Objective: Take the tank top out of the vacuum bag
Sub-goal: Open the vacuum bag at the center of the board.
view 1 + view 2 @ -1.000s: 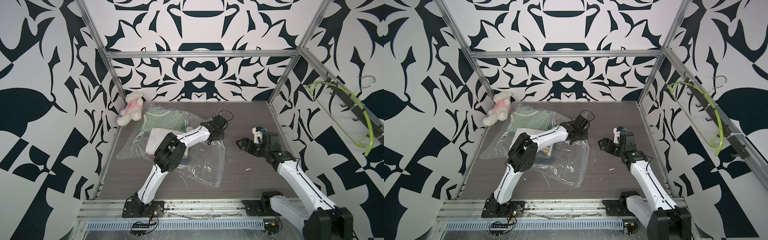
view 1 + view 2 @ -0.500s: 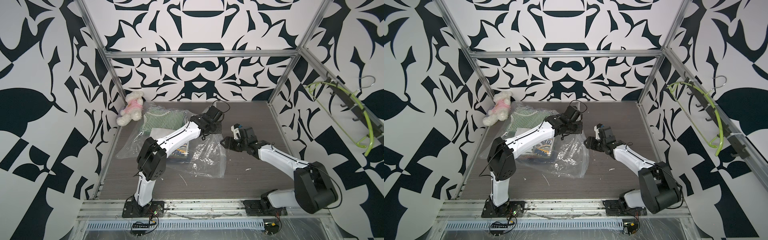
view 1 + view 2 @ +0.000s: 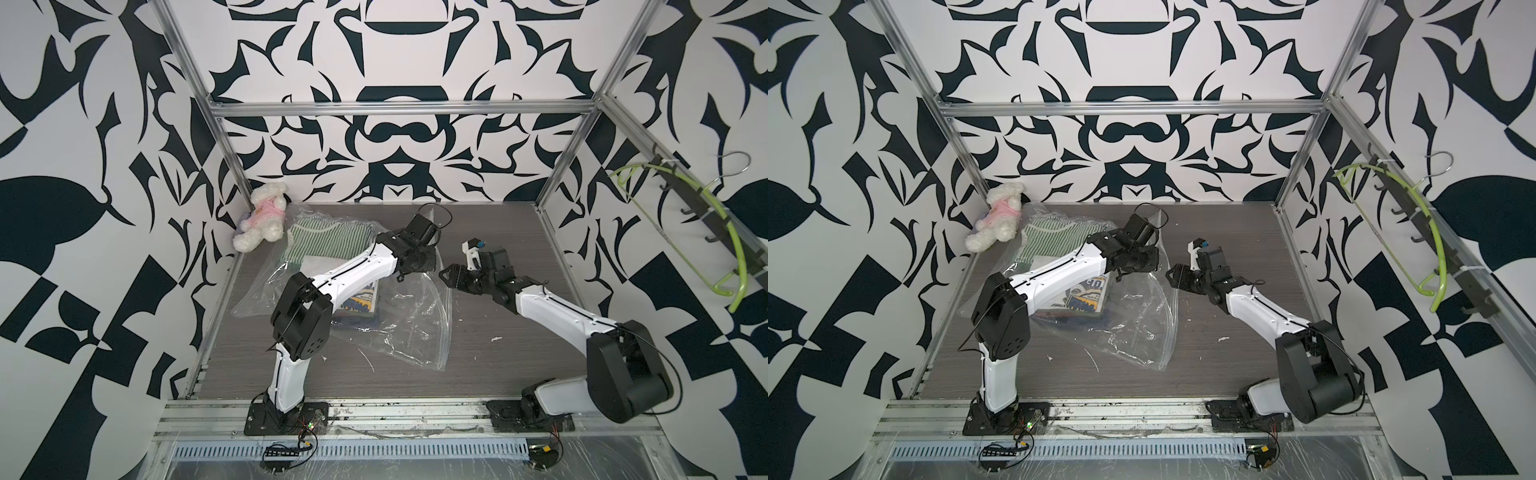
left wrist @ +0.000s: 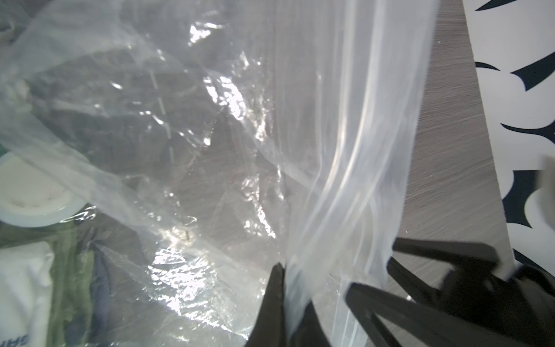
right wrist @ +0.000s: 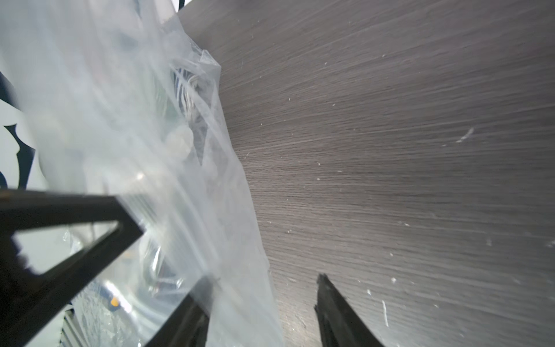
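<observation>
Now the right gripper (image 3: 451, 279) closes in on the lifted edge of the large, crinkly clear plastic vacuum bag (image 3: 407, 328).

Within the last second the right arm has swung across the dark wood-grain table (image 3: 519, 365) to the bag's zip edge. Its jaws are apart, with film brushing one finger and nothing gripped. The left gripper (image 3: 409, 272) stays clamped on that edge, holding it up. The bag lies under the left arm with folded clothes (image 3: 328, 239) inside, so the tank top is not yet out. A two-handed opening looks likely.
</observation>
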Controlling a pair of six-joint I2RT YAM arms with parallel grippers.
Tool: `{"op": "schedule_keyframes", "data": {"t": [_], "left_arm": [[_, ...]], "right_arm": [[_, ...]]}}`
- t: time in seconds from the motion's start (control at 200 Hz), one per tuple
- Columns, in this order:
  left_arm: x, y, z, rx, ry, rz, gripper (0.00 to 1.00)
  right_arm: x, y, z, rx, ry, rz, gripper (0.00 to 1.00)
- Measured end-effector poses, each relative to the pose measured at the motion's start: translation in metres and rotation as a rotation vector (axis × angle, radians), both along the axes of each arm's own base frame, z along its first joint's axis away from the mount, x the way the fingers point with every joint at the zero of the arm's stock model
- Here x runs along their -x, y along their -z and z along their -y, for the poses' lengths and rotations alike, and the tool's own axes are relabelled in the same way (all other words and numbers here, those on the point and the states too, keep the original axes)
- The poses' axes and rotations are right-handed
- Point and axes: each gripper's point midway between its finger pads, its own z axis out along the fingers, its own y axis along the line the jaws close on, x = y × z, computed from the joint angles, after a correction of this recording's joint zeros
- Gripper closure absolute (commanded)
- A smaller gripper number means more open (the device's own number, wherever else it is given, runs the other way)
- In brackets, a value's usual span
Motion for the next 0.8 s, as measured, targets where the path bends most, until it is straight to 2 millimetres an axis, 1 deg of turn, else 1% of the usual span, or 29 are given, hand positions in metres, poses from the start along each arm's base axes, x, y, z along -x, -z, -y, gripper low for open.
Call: {"op": "schedule_keyframes", "data": {"t": [0.025,0.06,0.085,0.11,0.16,0.23,0.445,0.515,0.585,0.645,0.705,0.745,0.8], "left_arm": [[0.000,-0.002,0.000,0.003,0.002,0.001,1.00],[0.001,-0.005,-0.001,0.006,0.005,0.005,1.00],[0.002,-0.008,-0.002,0.005,0.007,0.008,1.00],[0.003,-0.011,-0.004,0.005,0.009,0.011,1.00],[0.006,-0.014,-0.009,-0.004,0.011,0.014,1.00],[0.010,-0.022,-0.018,-0.025,0.009,0.024,1.00],[0.021,-0.054,-0.057,-0.113,-0.006,0.074,1.00],[0.025,-0.068,-0.067,-0.135,-0.008,0.089,1.00],[0.027,-0.082,-0.072,-0.143,-0.006,0.107,1.00],[0.028,-0.095,-0.074,-0.140,-0.003,0.125,1.00],[0.028,-0.103,-0.075,-0.137,0.003,0.140,1.00],[0.028,-0.104,-0.075,-0.142,0.009,0.145,1.00],[0.028,-0.104,-0.076,-0.148,0.014,0.147,1.00]], "right_arm": [[-0.002,0.003,-0.001,-0.003,0.002,-0.010,0.70],[-0.005,0.008,-0.002,0.001,0.002,-0.018,0.83],[-0.006,0.012,-0.002,0.005,0.002,-0.027,0.90],[-0.007,0.015,-0.002,0.010,0.007,-0.034,0.94],[-0.008,0.021,0.001,0.017,0.025,-0.054,1.00],[-0.009,0.026,0.010,0.035,0.062,-0.076,1.00],[-0.014,0.039,0.053,0.054,0.208,-0.158,1.00],[-0.013,0.042,0.061,0.067,0.232,-0.172,1.00],[-0.013,0.044,0.066,0.077,0.246,-0.178,0.98],[-0.013,0.043,0.067,0.081,0.248,-0.176,0.92],[-0.013,0.041,0.067,0.086,0.244,-0.166,0.78],[-0.012,0.036,0.067,0.084,0.243,-0.156,0.72],[-0.010,0.027,0.065,0.087,0.227,-0.132,0.59]]}}
